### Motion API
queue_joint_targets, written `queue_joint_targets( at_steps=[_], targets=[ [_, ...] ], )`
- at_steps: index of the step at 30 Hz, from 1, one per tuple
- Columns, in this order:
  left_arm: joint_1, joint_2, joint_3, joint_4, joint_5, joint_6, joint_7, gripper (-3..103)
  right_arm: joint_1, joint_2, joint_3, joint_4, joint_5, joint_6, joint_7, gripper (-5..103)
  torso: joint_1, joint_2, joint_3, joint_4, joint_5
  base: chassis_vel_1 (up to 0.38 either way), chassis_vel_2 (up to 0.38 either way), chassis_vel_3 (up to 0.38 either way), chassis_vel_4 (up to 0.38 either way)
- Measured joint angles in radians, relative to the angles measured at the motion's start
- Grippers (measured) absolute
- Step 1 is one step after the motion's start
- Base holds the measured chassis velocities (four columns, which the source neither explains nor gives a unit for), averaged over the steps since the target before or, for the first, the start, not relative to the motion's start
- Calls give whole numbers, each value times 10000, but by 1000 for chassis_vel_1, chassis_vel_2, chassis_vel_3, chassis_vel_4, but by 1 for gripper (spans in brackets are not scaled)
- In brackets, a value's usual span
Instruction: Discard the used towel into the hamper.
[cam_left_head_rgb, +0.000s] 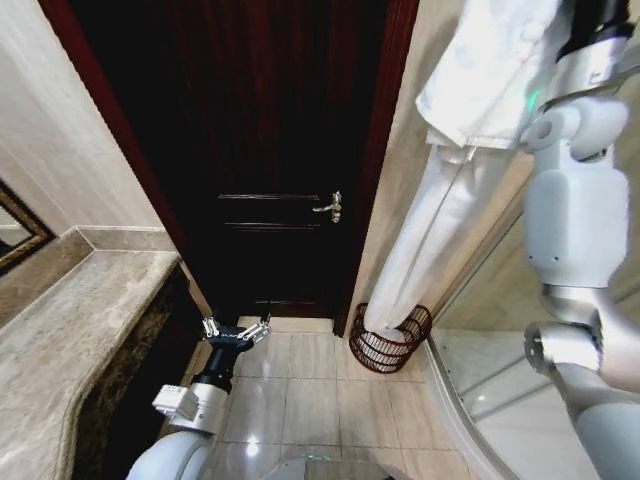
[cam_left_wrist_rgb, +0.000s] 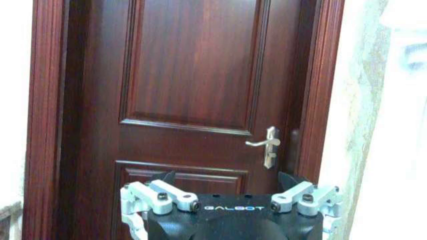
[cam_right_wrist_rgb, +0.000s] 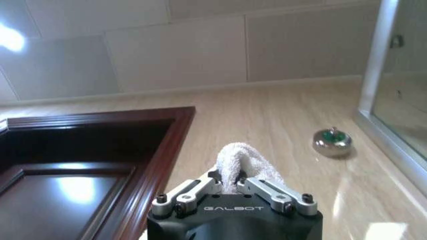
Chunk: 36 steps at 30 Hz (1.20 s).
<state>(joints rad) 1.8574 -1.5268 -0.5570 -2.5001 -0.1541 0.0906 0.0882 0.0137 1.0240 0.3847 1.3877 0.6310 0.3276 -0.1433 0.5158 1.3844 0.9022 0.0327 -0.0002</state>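
Observation:
The used towel (cam_left_head_rgb: 440, 210), long and white, hangs from high up at the right down along the wall. Its lower end rests inside the hamper (cam_left_head_rgb: 388, 348), a round dark wicker basket on the floor beside the door frame. In the right wrist view my right gripper (cam_right_wrist_rgb: 230, 181) is shut on a fold of the towel (cam_right_wrist_rgb: 241, 156). My raised right arm (cam_left_head_rgb: 578, 200) stands just right of the cloth. My left gripper (cam_left_head_rgb: 237, 329) is low and open, holding nothing, pointed at the door. The left wrist view shows the left gripper (cam_left_wrist_rgb: 227, 181) and the towel (cam_left_wrist_rgb: 400, 125) at the edge.
A dark wooden door (cam_left_head_rgb: 270, 150) with a silver handle (cam_left_head_rgb: 330, 207) is shut straight ahead. A marble counter (cam_left_head_rgb: 70, 320) runs along the left. A curved glass shower enclosure (cam_left_head_rgb: 500, 330) stands to the right. Tiled floor (cam_left_head_rgb: 300, 390) lies between them.

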Motion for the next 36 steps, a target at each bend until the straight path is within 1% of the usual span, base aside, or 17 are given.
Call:
queue_joint_targets(
  at_steps=[6,11,16,19,20,21,24,36],
  targets=[
    [0,2,-1,0,0,0,0,100,-911,70,361,75,11,91,-79,7,1,-1,1,0,7,0,0,0,0],
    [0,0,0,1,0,0,0,100,-1609,179,647,259,-24,151,-118,7,0,-1,0,0,0,0,0,0,0],
    [0,1,0,0,0,0,0,100,-2115,279,864,328,-43,243,-155,7,0,-2,0,0,2,0,0,0,0],
    [0,0,0,0,0,0,0,100,-2910,408,1147,387,-78,394,-220,7,0,-1,-1,0,2,0,0,0,0],
    [0,0,-1,0,0,0,0,100,-3267,471,1261,403,-126,442,-258,7,0,-2,0,0,7,0,0,0,0],
    [0,0,-1,0,0,0,0,100,-3267,471,1261,403,-126,442,-258,7,0,-2,0,0,7,0,0,0,0],
    [0,2,-1,1,0,0,0,100,-4096,595,1510,478,-206,586,-356,7,0,-2,0,-1,4,0,0,0,0],
    [0,0,0,0,0,0,0,100,-5207,775,1798,445,-273,896,-535,7,-1,-2,-1,0,1,0,0,0,0]
  ],
)
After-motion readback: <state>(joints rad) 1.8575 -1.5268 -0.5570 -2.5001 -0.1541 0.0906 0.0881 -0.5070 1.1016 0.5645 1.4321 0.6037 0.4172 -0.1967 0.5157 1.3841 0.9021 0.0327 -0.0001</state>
